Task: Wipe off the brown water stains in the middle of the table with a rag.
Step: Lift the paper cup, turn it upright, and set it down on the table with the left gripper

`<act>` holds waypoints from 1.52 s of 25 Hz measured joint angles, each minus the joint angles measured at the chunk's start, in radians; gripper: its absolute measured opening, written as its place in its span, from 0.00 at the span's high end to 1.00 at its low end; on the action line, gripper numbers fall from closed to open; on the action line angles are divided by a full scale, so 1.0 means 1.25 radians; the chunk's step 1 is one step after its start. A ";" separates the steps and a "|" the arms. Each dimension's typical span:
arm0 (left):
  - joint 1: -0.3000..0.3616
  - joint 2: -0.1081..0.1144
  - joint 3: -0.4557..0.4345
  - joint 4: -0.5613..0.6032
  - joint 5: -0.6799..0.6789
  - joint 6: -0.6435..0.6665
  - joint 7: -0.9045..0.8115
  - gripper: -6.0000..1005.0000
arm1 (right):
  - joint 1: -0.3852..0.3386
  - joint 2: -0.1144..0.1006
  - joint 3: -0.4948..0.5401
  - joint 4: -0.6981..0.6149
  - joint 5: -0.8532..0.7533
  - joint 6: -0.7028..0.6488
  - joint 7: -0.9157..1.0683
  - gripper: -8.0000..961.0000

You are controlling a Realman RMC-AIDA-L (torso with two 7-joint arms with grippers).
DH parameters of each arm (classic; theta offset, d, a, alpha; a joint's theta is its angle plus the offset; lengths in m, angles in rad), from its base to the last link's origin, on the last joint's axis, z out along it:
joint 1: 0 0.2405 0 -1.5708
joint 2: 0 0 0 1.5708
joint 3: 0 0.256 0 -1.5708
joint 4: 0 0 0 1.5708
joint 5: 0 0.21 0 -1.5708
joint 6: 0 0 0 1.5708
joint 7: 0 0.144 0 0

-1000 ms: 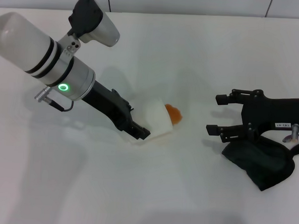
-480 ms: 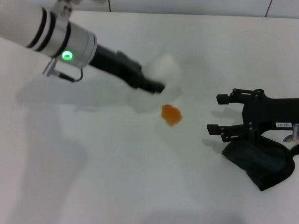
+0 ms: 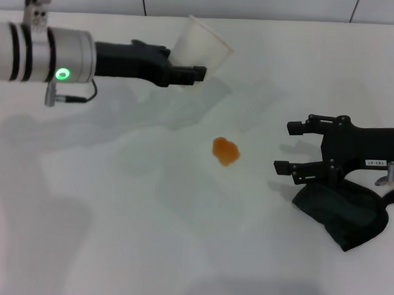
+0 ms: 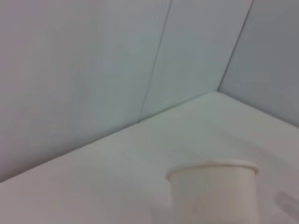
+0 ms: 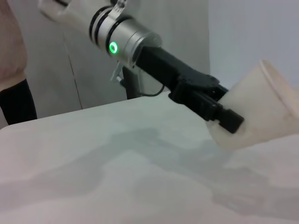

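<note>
Tabletop (image 3: pixel 179 251) was the biggest thing we saw, white and smooth, running back to a pale panelled wall. Our left arm reached across its far side, well above the surface, with a green light glowing on the wrist. Our right arm lay low at the right edge of the head view.

The rag (image 3: pixel 341 216), a dark folded bundle, lay on the tabletop at the right, tucked under and just on the near side of our right gripper (image 3: pixel 283 147). That gripper's two black fingers were spread apart with nothing between them, pointing toward the middle of the tabletop.

Our left gripper (image 3: pixel 199 73) was clamped on a white paper cup (image 3: pixel 202 48), held tilted in the air with its open mouth turned up and away from us. The right wrist view showed the same cup (image 5: pixel 254 109) pinched at its lower wall by the black fingers (image 5: pixel 224 116).

The brown water stains (image 3: pixel 225 151) sat in the middle of the tabletop, one small orange-brown blotch with lobed edges, between the two grippers and well apart from the rag.
</note>
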 joint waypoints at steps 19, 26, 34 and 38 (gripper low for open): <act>0.254 0.000 -0.001 0.157 -0.276 0.003 0.465 0.40 | 0.000 0.001 0.000 0.003 0.007 0.002 0.000 0.09; 0.311 0.000 -0.001 0.186 -0.329 0.011 0.510 0.39 | -0.002 0.000 0.001 0.003 0.007 0.002 0.000 0.09; 0.360 -0.002 -0.002 0.229 -0.399 0.008 0.585 0.39 | -0.001 0.000 -0.003 0.000 0.007 0.002 0.000 0.09; 0.366 -0.002 -0.002 0.238 -0.401 0.005 0.566 0.38 | -0.001 0.000 -0.003 -0.002 0.007 0.000 0.000 0.09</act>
